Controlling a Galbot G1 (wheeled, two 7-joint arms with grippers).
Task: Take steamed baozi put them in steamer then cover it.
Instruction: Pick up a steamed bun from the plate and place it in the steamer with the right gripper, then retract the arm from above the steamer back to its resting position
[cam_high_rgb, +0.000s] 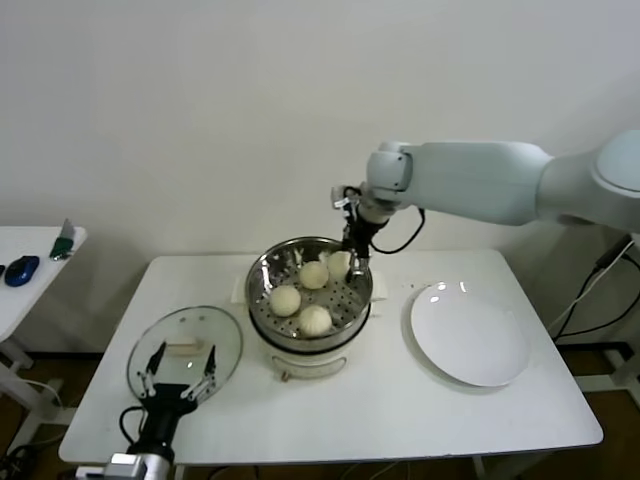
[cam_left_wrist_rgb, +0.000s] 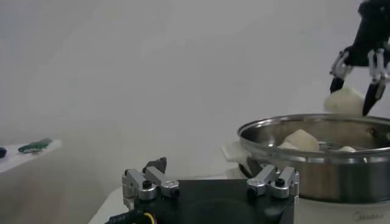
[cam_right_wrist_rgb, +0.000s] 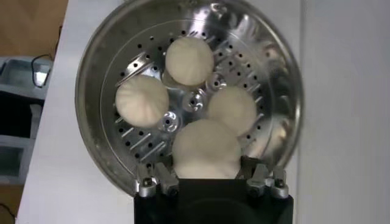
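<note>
The steel steamer (cam_high_rgb: 262, 275) stands mid-table with three baozi (cam_high_rgb: 286, 299) on its perforated tray (cam_right_wrist_rgb: 131, 143). My right gripper (cam_high_rgb: 352, 262) hangs over the steamer's far right rim, shut on a fourth baozi (cam_right_wrist_rgb: 206, 149). The left wrist view shows that baozi (cam_left_wrist_rgb: 343, 100) held just above the rim (cam_left_wrist_rgb: 304, 125) by the right gripper (cam_left_wrist_rgb: 351, 100). The glass cover (cam_high_rgb: 222, 335) lies flat on the table left of the steamer, its white handle (cam_high_rgb: 185, 349) up. My left gripper (cam_high_rgb: 180, 378) stands open at the cover's near edge, holding nothing.
An empty white plate (cam_high_rgb: 470, 335) lies right of the steamer. A small side table (cam_high_rgb: 30, 290) at the far left carries a blue object (cam_high_rgb: 21, 269) and a green one (cam_high_rgb: 64, 243). A wall rises close behind the table.
</note>
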